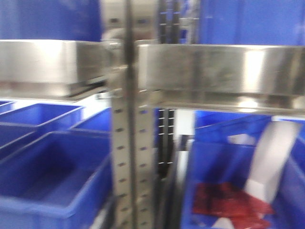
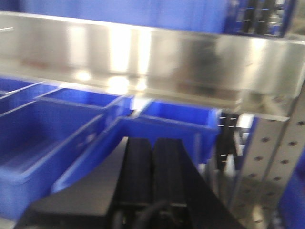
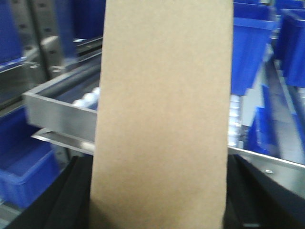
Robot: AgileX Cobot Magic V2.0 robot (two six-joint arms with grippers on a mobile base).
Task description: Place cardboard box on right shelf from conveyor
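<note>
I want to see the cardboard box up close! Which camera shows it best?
The right wrist view: the cardboard box fills the middle of the picture, close up. The front-facing and left wrist views show no box, only steel shelves and blue bins.

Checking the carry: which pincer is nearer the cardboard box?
Right. The cardboard box sits in the right pincer, filling its view. The left pincer faces blue bins under a shelf, with no box in view.
</note>
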